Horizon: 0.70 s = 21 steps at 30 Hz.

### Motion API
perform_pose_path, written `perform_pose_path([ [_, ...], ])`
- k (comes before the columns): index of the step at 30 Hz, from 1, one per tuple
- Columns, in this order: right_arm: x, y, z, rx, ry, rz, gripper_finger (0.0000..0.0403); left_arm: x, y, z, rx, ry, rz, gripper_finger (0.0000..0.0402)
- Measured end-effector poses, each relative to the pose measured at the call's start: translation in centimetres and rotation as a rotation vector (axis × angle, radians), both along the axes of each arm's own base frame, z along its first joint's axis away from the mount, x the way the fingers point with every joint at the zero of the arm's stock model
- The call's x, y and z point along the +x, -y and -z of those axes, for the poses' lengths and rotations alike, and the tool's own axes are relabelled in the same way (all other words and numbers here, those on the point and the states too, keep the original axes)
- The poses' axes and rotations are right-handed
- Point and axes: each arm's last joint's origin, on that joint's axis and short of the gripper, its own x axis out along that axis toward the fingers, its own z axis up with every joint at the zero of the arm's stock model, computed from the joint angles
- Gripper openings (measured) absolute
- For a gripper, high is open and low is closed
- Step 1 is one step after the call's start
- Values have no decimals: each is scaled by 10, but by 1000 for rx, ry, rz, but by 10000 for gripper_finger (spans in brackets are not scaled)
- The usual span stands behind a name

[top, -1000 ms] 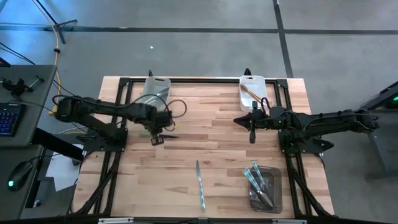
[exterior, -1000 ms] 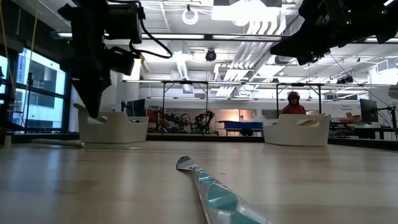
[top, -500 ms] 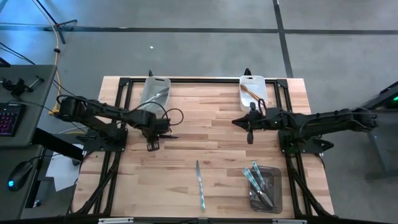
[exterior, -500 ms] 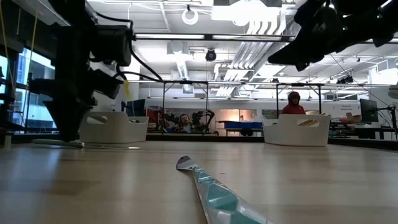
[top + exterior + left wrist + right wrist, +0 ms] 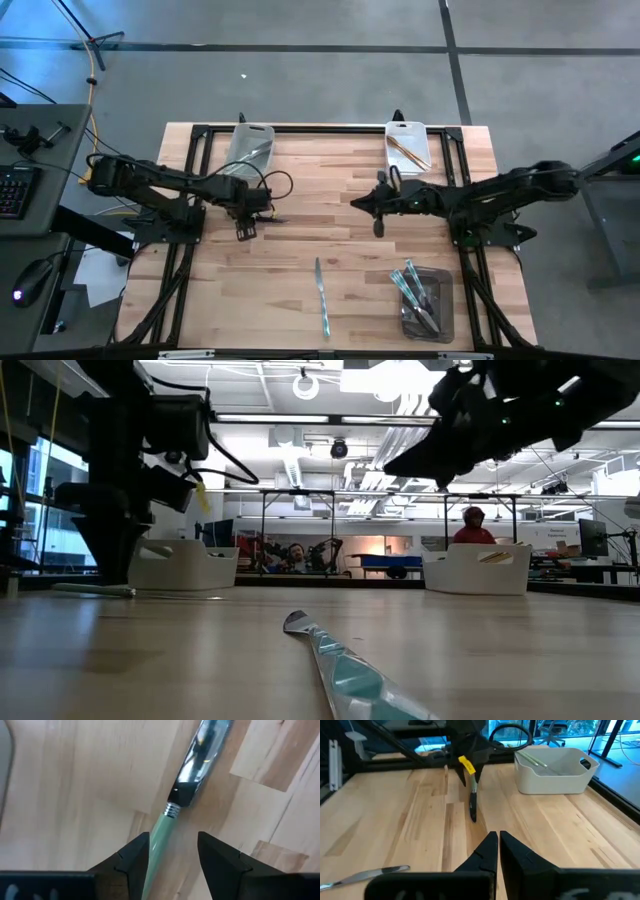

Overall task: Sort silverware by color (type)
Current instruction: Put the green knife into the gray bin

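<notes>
- Left gripper [image 5: 245, 229] low over the table's left half, fingers spread; a pale green-handled utensil [image 5: 187, 775] lies flat on the wood, handle end between the fingertips, untouched.
- Right gripper [image 5: 378, 224] mid-table, raised, fingers pressed together, empty.
- Blue-green knife [image 5: 321, 297] lies near the front edge, well apart from both.

The light is bright and even, and it comes from ceiling lamps [image 5: 385, 378] that show as glare in the low view. In this view the arms are dark shapes against the lit room, and the near knife [image 5: 340, 665] is out of focus. On the table [image 5: 330, 225] the shadows are soft and short. In the left wrist view a utensil [image 5: 192, 767] gives a strong glint and looks a little blurred.
</notes>
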Motion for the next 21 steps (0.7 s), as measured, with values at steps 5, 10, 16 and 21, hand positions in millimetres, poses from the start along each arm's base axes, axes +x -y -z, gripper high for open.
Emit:
perform_pose_path([
  [5, 16, -1, -4, -20, -4, -30, 2, 3, -8, -9, -93, -11, 22, 158],
  [10, 20, -1, -10, -41, 14, -44, 2, 1, -10, -33, -83, -140, 148, 158],
  [16, 20, -1, -11, -56, 19, -48, 2, -6, -18, -30, -91, -310, 144, 158],
  [21, 20, -1, -10, -56, 12, -49, 2, 2, -22, -12, -97, -393, 175, 159],
])
